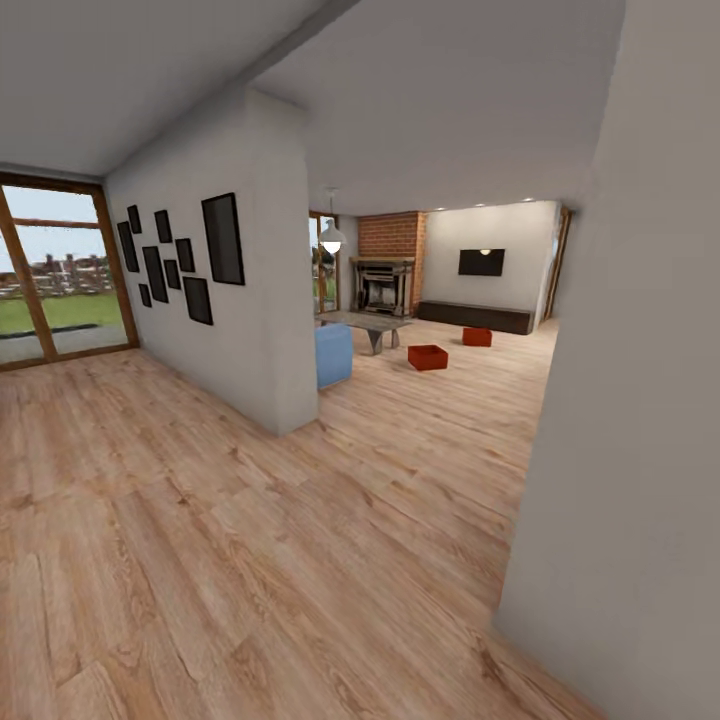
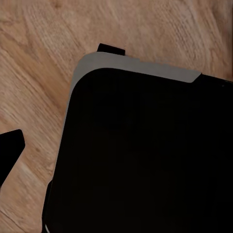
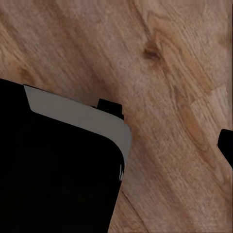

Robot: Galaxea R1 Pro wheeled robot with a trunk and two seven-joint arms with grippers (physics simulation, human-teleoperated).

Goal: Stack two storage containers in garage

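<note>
The two storage containers are orange-red open boxes on the light plank floor of the living room, far ahead in the head view. The nearer container (image 1: 428, 357) sits beside the grey coffee table (image 1: 373, 325). The farther container (image 1: 477, 337) lies in front of the low TV bench (image 1: 475, 316). Both wrist views look down at the wood floor and my own dark base (image 2: 145, 155). A dark left fingertip (image 2: 10, 150) sits at one picture edge and a right fingertip (image 3: 226, 145) at another. Each stands wide of the centre, and nothing is held.
A white partition wall (image 1: 260, 300) with black picture frames stands at left, with a blue sofa end (image 1: 334, 355) behind it. A white wall (image 1: 630, 400) closes in at right. A brick fireplace (image 1: 388, 270) and a wall TV (image 1: 481, 262) are at the back, and a glass door (image 1: 60, 270) at far left.
</note>
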